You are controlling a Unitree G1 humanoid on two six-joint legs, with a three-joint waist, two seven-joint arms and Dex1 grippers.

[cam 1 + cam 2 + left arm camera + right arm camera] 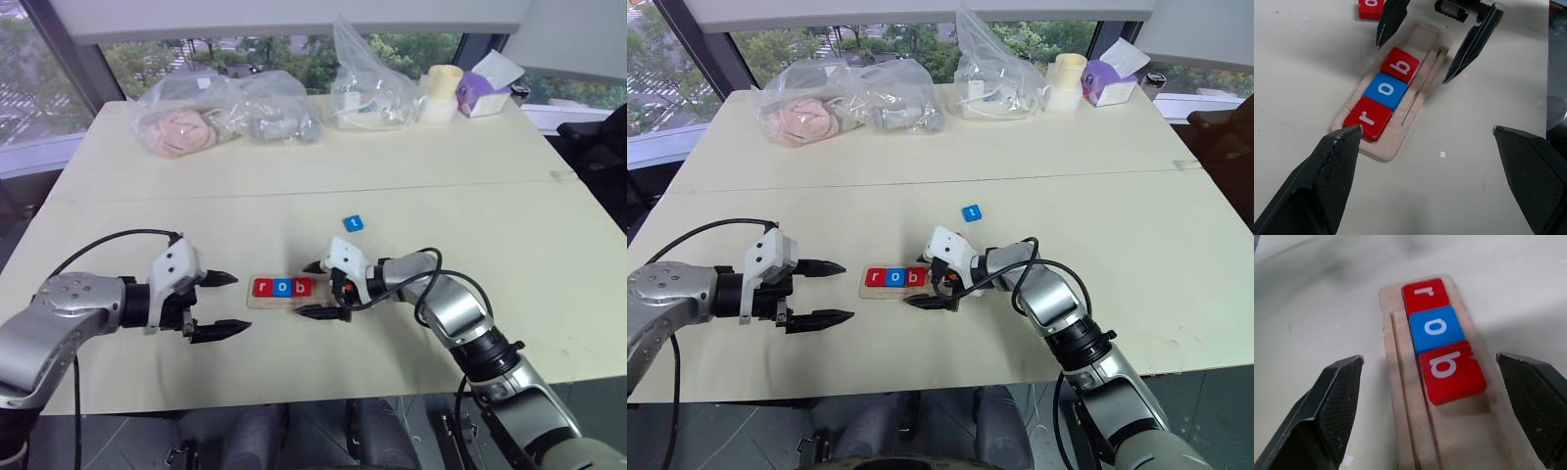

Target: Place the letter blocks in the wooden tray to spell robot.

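Note:
The wooden tray (266,302) lies on the table in front of me. Three letter blocks sit in its left part: red r (1367,117), blue o (1385,89) and red b (1400,64); its right part is bare. My right gripper (303,289) is open, its fingers on either side of that bare end with nothing between them. Another red o block (1371,7) lies on the table close beside one right finger, behind the tray near its right end. The blue t block (353,223) lies alone farther back. My left gripper (242,303) stands open, just left of the tray.
Several clear plastic bags (220,113) with soft items line the far side of the table. A pale paper roll (440,93) and a purple tissue box (487,88) stand at the back right. A seam (294,191) crosses the tabletop.

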